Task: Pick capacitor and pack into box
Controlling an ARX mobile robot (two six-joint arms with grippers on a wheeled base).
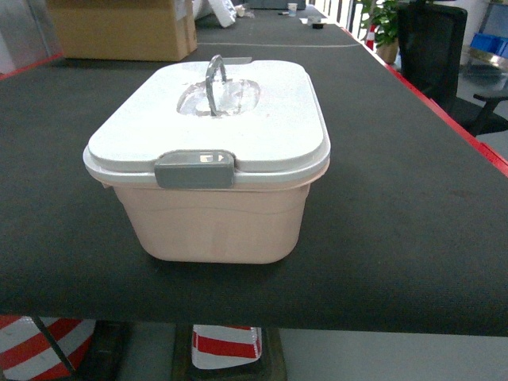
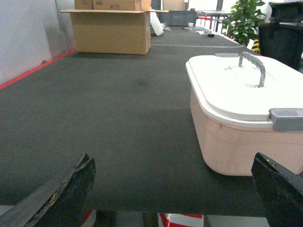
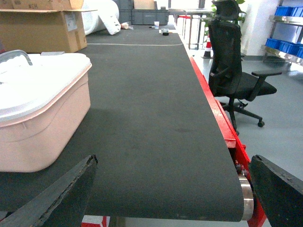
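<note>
The box is a pale pink tub near the front edge of the black belt. Its white lid is on, the grey latch faces me and the grey handle stands upright. The box also shows at the right of the left wrist view and at the left of the right wrist view. My left gripper is open and holds nothing, left of the box at the belt's front edge. My right gripper is open and holds nothing, right of the box. No capacitor is in view. Neither gripper shows in the head view.
A brown cardboard carton stands far back on the left of the belt. The belt's red side rail runs along the right, with a black office chair beyond it. Blue bins sit on shelves at far right.
</note>
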